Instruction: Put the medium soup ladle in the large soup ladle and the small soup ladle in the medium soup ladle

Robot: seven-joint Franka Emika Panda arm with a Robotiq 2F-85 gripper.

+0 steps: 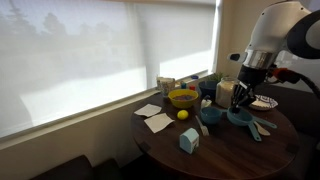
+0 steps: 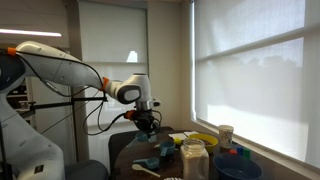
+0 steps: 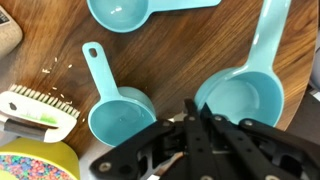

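Of three teal-blue ladles, two lie apart on the dark wooden table and my gripper holds one above it, none nested. In the wrist view the large soup ladle is at the right, with its handle pointing up. A smaller ladle lies at the left, its handle up-left. A third ladle is cut off by the top edge, so I cannot tell which of these two is medium. My gripper hovers above the table, fingers nearly together on the rim of the right bowl. In an exterior view it hangs over the ladles.
A yellow bowl and a yellow ball lie near the window side. A light-blue box and white papers lie toward the table edge. A green-and-white brush lies left of the ladles. A jar stands close to the camera.
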